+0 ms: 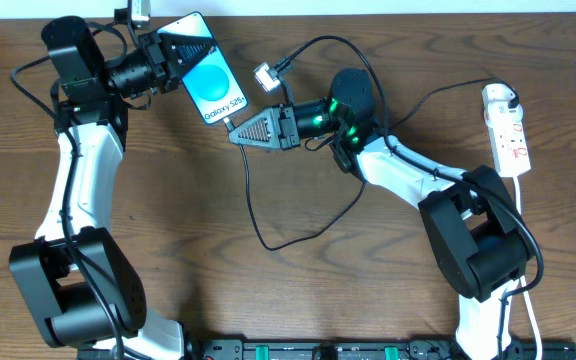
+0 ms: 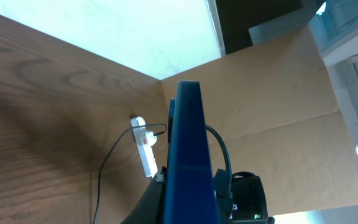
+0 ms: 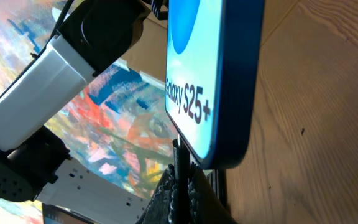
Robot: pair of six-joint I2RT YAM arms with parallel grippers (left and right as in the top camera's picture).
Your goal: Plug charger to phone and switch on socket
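Observation:
The phone (image 1: 208,80), blue screen reading "Galaxy S25", is held off the table at the back left by my left gripper (image 1: 171,55), which is shut on its far end. It shows edge-on in the left wrist view (image 2: 188,155) and screen-on in the right wrist view (image 3: 216,74). My right gripper (image 1: 240,131) is shut on the charger's plug tip (image 3: 180,163), which touches the phone's lower edge; I cannot tell whether it is seated. The thin black cable (image 1: 250,200) loops over the table. The white socket strip (image 1: 509,128) lies at the far right and also shows in the left wrist view (image 2: 145,148).
My right gripper's small white camera (image 1: 264,74) with a dark lead is just right of the phone. A thin black lead (image 1: 448,92) runs to the strip's top end. A white cord (image 1: 521,205) trails down from the strip. Cardboard walls stand at the sides of the table.

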